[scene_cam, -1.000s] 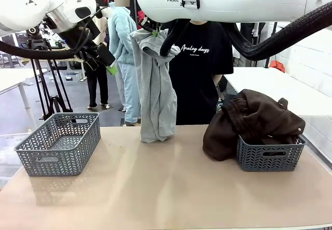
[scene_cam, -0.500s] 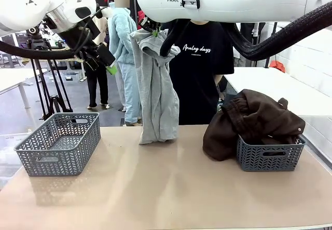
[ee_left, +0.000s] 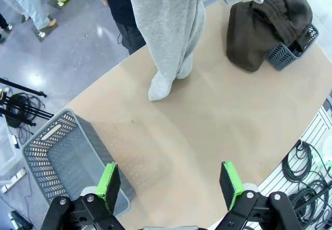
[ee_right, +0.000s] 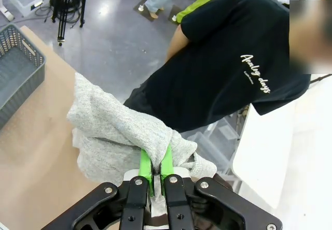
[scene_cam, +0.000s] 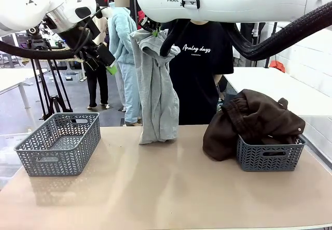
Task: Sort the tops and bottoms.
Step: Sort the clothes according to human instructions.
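Front view: right gripper (scene_cam: 154, 31) clamped on the light grey T-shirt (scene_cam: 157, 92), high at 12 o'clock; hem just brushing the table (scene_cam: 171, 188) (or hanging barely above it, hard to tell). Left gripper (scene_cam: 110, 67) raised at 10 o'clock over the empty basket (scene_cam: 59, 143). Dark brown bottoms (scene_cam: 251, 121) heaped over the right basket (scene_cam: 270, 155) at 3 o'clock.

Left wrist view: green pads (ee_left: 108, 182) spread wide, holding nothing. Empty basket (ee_left: 62, 160) at 8 o'clock, T-shirt (ee_left: 174, 30) dangling at 12, brown bottoms (ee_left: 267, 25) at 2.

Right wrist view: right gripper (ee_right: 156, 174) pinched tight on a fold of the T-shirt (ee_right: 116, 137); person in black shirt (ee_right: 228, 69) beyond, at 1 o'clock.
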Tool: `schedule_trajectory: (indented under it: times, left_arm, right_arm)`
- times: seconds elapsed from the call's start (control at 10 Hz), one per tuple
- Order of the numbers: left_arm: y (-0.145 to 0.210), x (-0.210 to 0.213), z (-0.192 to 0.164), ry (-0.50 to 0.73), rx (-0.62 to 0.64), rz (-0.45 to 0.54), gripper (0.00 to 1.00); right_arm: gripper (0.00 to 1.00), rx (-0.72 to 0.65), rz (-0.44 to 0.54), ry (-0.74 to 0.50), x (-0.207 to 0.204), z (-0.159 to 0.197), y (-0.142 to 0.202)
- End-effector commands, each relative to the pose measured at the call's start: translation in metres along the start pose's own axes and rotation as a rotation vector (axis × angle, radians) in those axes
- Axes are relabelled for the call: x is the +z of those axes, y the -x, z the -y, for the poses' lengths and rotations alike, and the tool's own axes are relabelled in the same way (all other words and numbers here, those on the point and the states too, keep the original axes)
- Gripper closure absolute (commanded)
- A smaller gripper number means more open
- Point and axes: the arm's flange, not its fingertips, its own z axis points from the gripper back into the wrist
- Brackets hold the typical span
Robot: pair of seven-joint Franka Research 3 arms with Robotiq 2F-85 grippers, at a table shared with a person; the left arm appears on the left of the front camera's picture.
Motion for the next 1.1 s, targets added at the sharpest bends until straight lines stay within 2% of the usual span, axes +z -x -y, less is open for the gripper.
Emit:
schedule_trajectory:
  times: [0.0,1.0]
  left_arm:
    - [0.0009,0.0009,-0.0010,-0.004,0.002,0.007,0.00]
    - [0.0009,0.0009,-0.0010,-0.004,0.002,0.007,0.00]
  right_arm:
    - [1.00,0.003,0.002,-0.018,0.0012,0.0020,-0.0002]
    - [1.00,0.003,0.002,-0.018,0.0012,0.0020,-0.0002]
